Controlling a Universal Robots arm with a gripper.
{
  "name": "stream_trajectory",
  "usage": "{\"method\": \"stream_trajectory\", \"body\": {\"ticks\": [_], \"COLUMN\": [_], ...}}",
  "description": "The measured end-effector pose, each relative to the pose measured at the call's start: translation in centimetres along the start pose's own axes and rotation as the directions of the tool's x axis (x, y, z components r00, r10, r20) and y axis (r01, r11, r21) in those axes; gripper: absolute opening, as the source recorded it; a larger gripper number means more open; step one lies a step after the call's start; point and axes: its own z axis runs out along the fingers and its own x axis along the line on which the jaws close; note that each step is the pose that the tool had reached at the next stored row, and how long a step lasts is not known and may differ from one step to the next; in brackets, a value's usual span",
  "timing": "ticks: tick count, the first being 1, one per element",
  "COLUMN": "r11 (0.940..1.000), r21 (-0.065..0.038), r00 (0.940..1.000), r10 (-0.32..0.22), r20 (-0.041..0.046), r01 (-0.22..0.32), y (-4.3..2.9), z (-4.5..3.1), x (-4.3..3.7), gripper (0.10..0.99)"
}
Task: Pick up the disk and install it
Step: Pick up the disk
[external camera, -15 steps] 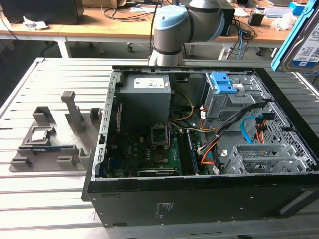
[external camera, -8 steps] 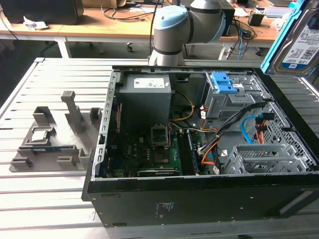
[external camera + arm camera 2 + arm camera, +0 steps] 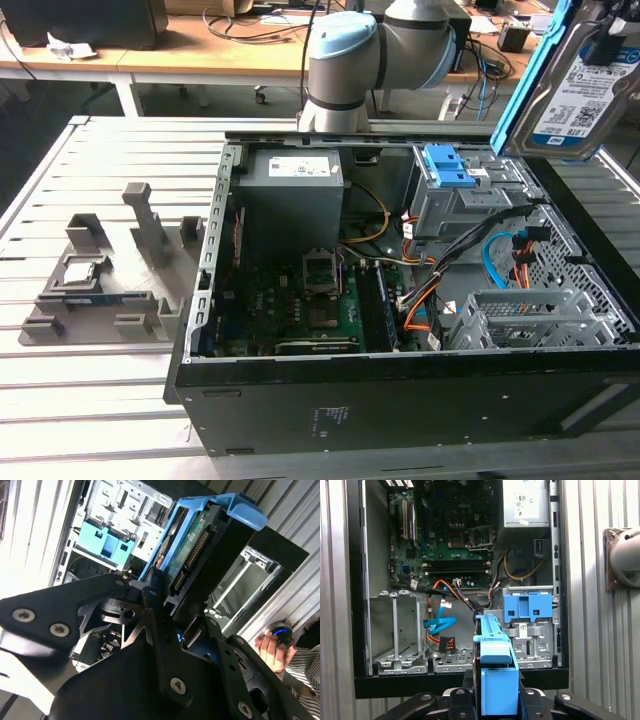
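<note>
arm (image 3: 345,60) reaches toward the exterior view's right; jaws clamped on the disk (image 3: 496,690), held aloft

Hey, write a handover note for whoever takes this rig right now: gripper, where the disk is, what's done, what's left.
Gripper: shut on the disk, held on edge.
Disk: in the air above the open computer case, over the end with the blue-latched cage.
Done: pickup.
Left: install; the disk sits in no bay yet.
</note>
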Motion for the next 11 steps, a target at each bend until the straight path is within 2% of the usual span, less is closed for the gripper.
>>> {"method": "stream_trajectory", "body": {"ticks": [2,4,6,9,11], "r11": [1.0000,1.0000,1.0000,1.0000,1.0000], "r21": [0.000,0.000,0.000,0.000,0.001], "r00": [1.0000,1.0000,1.0000,1.0000,1.0000], "r10": [0.000,0.000,0.000,0.000,0.000], "r20": [-0.0001,-0.0001,-0.0001,0.0000,0.0000], "r01": [0.000,0.000,0.000,0.000,0.000], "y": [0.45,1.16,1.56,2.47,2.74], "z": [-0.01,0.00,0.00,0.01,0.02], "x": [0.37,1.13,1.67,3.18,3.75], "gripper": [0.365,0.365,0.365,0.365,0.365]}}
